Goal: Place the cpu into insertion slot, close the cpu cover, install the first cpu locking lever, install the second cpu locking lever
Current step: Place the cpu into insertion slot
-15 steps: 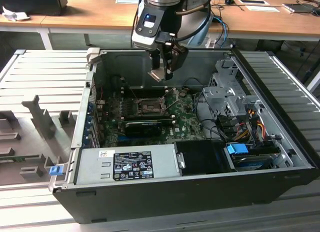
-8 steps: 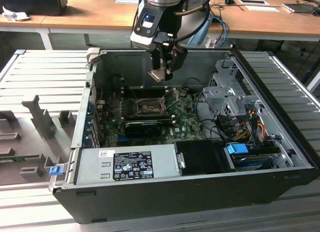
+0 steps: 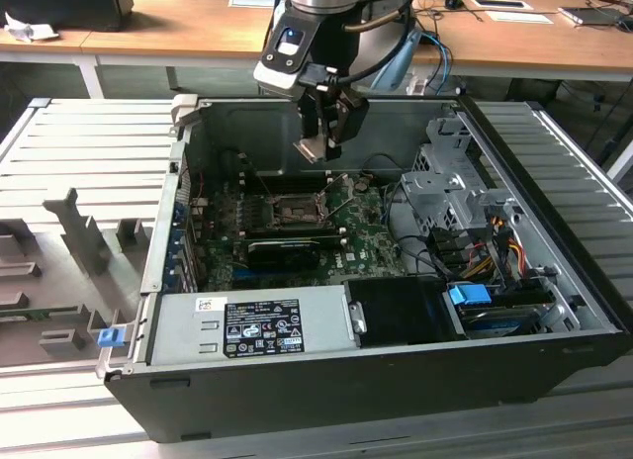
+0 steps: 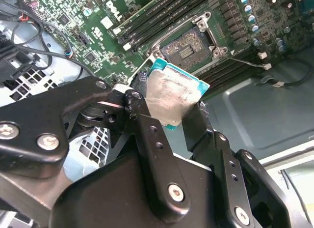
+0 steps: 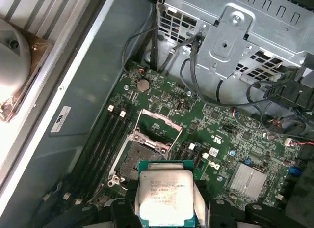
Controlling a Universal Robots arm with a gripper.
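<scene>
The small square cpu [image 5: 164,194] has a pale silver, dull brushed-metal top. The matt black metal gripper [image 4: 167,112] carries bright screw heads [image 4: 175,192]. The green circuit board [image 5: 223,134] looks lacquered; the perforated grey sheet-metal drive cage [image 5: 245,26] has a dull sheen.

The cpu [image 4: 171,98] was held in the gripper [image 5: 166,203], above the insertion slot [image 5: 128,161] and apart from it. The slot was set in the motherboard [image 3: 366,243] on the floor of the open case [image 3: 326,380]. The cpu cover [image 5: 158,126] was raised at one edge of the slot. A drive cage [image 3: 450,187] was seated at the exterior view's right of the board, and a power supply [image 3: 247,325] along the case's near wall in that view
</scene>
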